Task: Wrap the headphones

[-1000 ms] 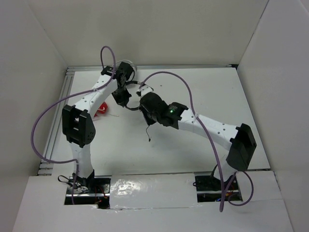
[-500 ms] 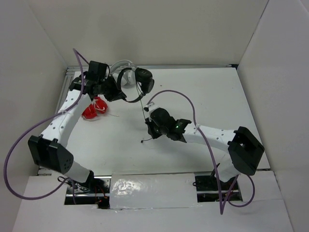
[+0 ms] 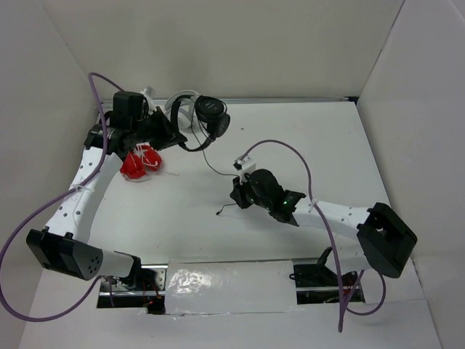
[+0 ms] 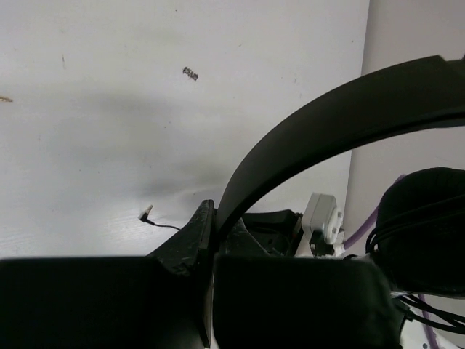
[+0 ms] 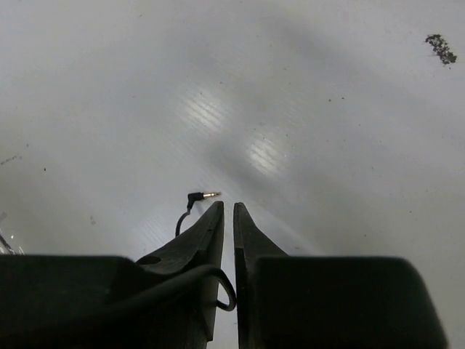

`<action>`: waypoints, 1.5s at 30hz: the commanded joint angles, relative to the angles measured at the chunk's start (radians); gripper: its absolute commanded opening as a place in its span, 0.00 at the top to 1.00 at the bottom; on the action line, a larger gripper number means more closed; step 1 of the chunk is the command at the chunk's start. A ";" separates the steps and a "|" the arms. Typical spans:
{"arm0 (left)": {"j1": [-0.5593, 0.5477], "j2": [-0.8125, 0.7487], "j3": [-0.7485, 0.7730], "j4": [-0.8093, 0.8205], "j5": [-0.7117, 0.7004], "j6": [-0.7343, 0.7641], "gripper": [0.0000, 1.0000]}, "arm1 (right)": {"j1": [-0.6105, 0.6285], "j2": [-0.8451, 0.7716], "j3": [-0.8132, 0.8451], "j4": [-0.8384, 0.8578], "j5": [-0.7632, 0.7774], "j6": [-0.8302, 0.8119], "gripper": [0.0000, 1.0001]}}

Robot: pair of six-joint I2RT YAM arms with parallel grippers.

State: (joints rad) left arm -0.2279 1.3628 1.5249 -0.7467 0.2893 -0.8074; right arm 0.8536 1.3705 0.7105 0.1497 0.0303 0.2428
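Left gripper [image 3: 171,135] is clamping the headband of the black on-ear headphones [image 3: 213,112], lifted just beyond the small red headphones [image 3: 141,164]. Right gripper [image 5: 227,208], well right of those, is hovering at the thin black cable [image 5: 195,197], jaws barely apart, can't tell if it's pinching. Wrapping's only getting going imo, next needs a proper cable grab

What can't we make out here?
- Right wrist view: whether the right fingers pinch the cable; it merges into the dark finger.
- Left wrist view: headphones earcup cut off by right edge; left fingers blurred.
- Top view: white headphones mostly behind the black pair.
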 commanded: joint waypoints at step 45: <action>-0.174 -0.061 -0.256 0.233 0.254 0.237 1.00 | -0.515 0.298 0.483 -0.166 -0.383 -0.155 1.00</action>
State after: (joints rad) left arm -0.3344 1.2709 1.2705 -0.5247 0.6426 -0.6014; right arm 0.3527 1.6424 1.1099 0.1810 -0.4679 0.1104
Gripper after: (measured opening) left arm 0.087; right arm 0.009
